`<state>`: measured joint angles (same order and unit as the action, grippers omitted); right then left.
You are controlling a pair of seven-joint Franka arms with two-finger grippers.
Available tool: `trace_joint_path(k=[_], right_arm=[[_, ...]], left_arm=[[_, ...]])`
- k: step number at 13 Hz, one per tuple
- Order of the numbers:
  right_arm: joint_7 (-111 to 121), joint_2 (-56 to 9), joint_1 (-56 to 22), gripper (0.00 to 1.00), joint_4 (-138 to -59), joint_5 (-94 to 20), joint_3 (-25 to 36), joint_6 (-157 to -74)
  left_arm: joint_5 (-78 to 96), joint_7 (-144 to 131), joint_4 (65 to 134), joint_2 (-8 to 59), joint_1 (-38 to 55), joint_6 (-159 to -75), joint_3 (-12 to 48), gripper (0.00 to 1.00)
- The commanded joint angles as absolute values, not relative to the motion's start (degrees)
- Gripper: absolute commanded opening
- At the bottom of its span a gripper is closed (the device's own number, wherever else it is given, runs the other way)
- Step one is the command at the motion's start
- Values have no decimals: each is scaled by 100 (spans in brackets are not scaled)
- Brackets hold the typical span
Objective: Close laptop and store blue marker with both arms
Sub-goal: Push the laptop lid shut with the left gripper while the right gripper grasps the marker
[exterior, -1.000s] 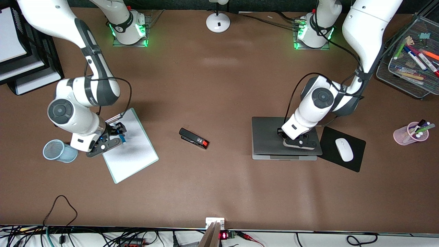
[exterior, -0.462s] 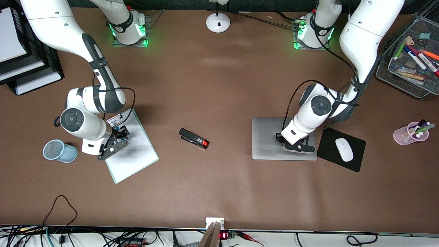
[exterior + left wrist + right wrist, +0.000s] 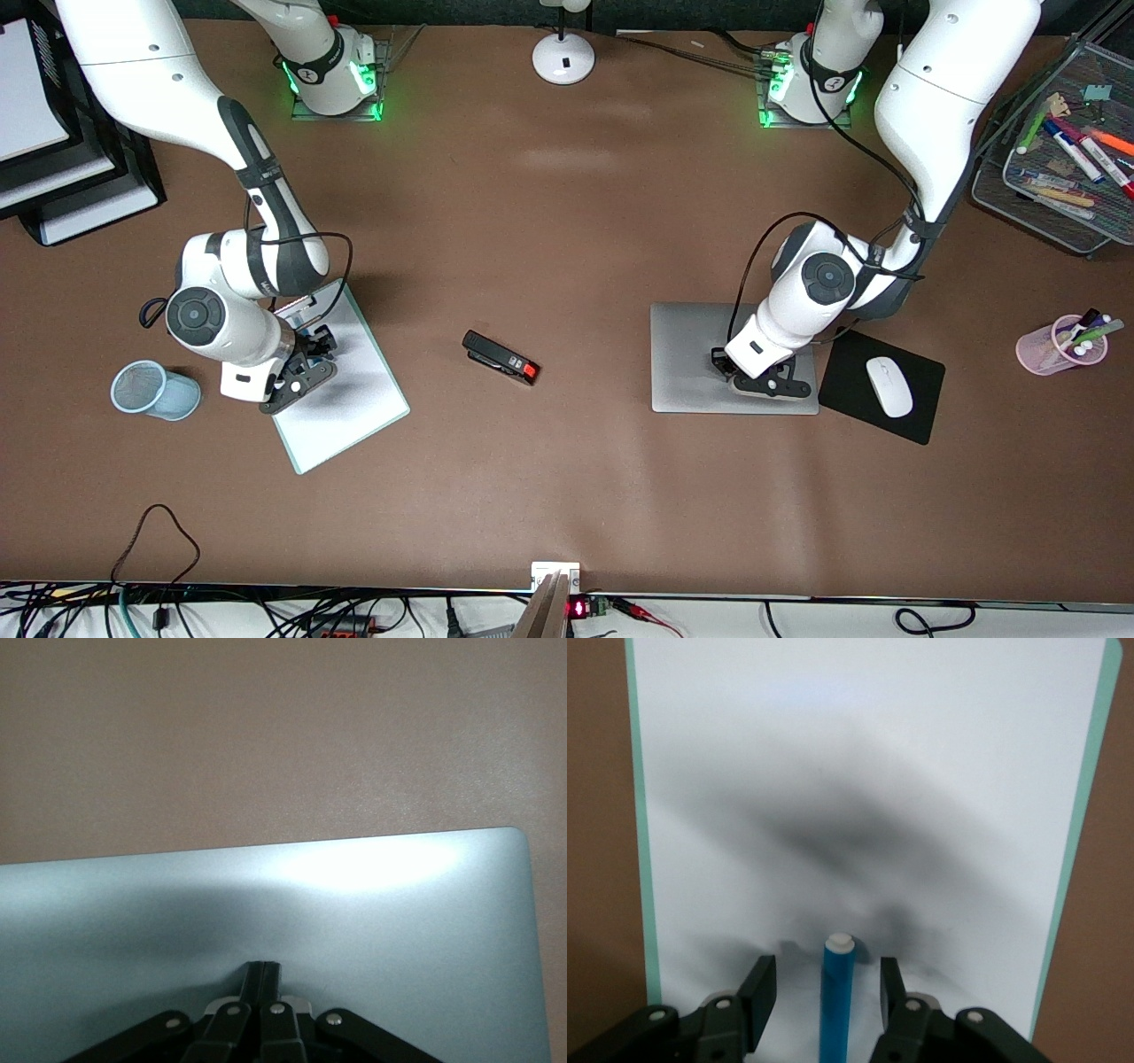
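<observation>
1. Right gripper [image 3: 822,988] over clipboard [image 3: 341,390], fingers [image 3: 758,988] apart, straddling blue marker [image 3: 835,992] without contact.
2. Left gripper [image 3: 764,379] with jaws pressed together, tips on closed laptop [image 3: 691,359].
3. Pink cup [image 3: 1045,350] toward left arm's end from laptop, holding mixed pens.
4. Wire tray [image 3: 1019,190] farther from front camera than pink cup, holding coloured markers.
5. Blue mesh cup [image 3: 152,390] beside clipboard.

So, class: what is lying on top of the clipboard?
On the clipboard lies the blue marker, white end showing, between the right gripper's open fingers, which stand apart from it. Its other end is out of the right wrist view. The sheet shows only shadow elsewhere.
</observation>
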<state>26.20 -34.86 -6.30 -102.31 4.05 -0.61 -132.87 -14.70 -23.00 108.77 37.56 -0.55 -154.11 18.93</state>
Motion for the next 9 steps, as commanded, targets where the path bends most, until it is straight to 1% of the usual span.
trace_joint_path(k=[1,3,4,6,8,9], right_arm=[[2742,-3559,-536,50,-10187,378,-88,-13351],[2742,-3603,-519,48,-10178,378,-88,-13359],[2742,-3630,-510,48,-10169,378,-88,-13377],[2742,-3700,-510,45,-10169,378,-79,-13464],[2742,-3735,-510,45,-10169,378,-88,-13526],[2742,-3753,-510,42,-10169,378,-88,-13535]], left_arm=[[-1626,-2329,10723,3902,-79,-15478,1890,0],[-1626,-2390,10757,3745,-105,-15434,1890,0],[-1626,-2425,10801,3492,-97,-15320,1890,0],[-1626,-2391,10767,3078,-97,-14611,1907,0],[-1626,-2356,10732,2648,-97,-13821,1934,0],[-1626,-2373,10731,2454,-88,-13434,1960,2]])
